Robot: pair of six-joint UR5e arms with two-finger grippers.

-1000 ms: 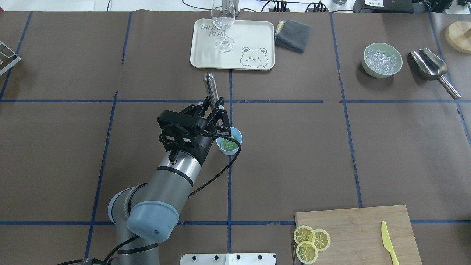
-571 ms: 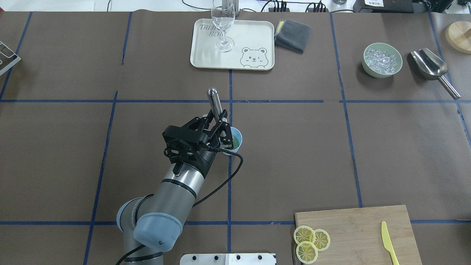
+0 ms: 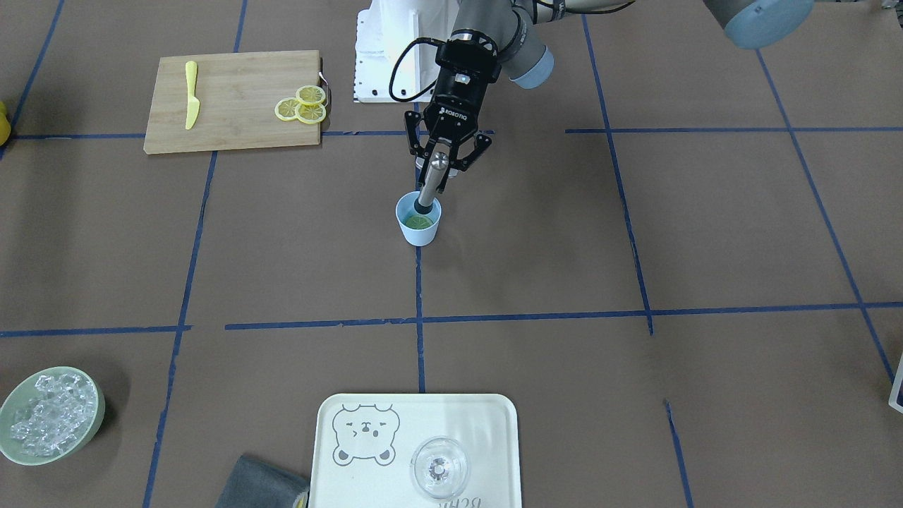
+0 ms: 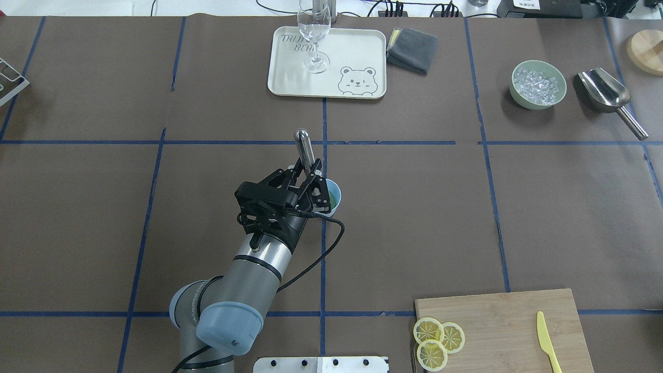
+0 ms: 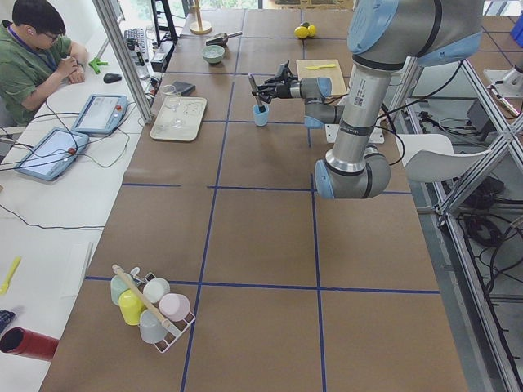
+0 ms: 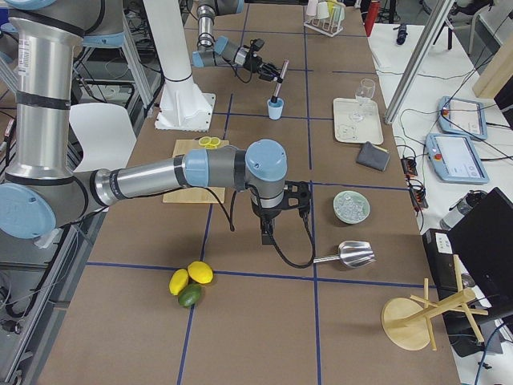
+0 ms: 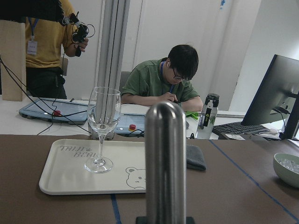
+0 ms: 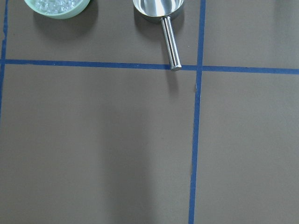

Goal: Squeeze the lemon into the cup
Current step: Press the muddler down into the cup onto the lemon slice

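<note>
The light-blue cup [image 3: 421, 236] stands near the table's middle with a greenish lemon slice [image 3: 417, 223] lying in its bottom. My left gripper [image 3: 441, 161] is shut on a steel muddler [image 3: 432, 176], tilted, with its dark lower end just inside the cup's mouth, above the slice. In the overhead view the gripper [image 4: 312, 178] covers much of the cup [image 4: 335, 206]. The muddler fills the middle of the left wrist view [image 7: 164, 163]. My right gripper [image 6: 268, 227] shows only in the exterior right view, hanging low over the table near the ice bowl; I cannot tell whether it is open or shut.
A wooden board [image 4: 507, 321] at front right carries three lemon slices [image 4: 435, 339] and a yellow knife [image 4: 546, 339]. A tray [image 4: 357, 52] with a wine glass [image 4: 313, 31], a grey cloth [image 4: 412, 49], an ice bowl [image 4: 538, 85] and a steel scoop [image 4: 606, 93] lie at the back.
My left gripper has come down and back toward the robot with the muddler. The muddler's lower end has come down into the cup's mouth. The gripper now hides more of the cup.
</note>
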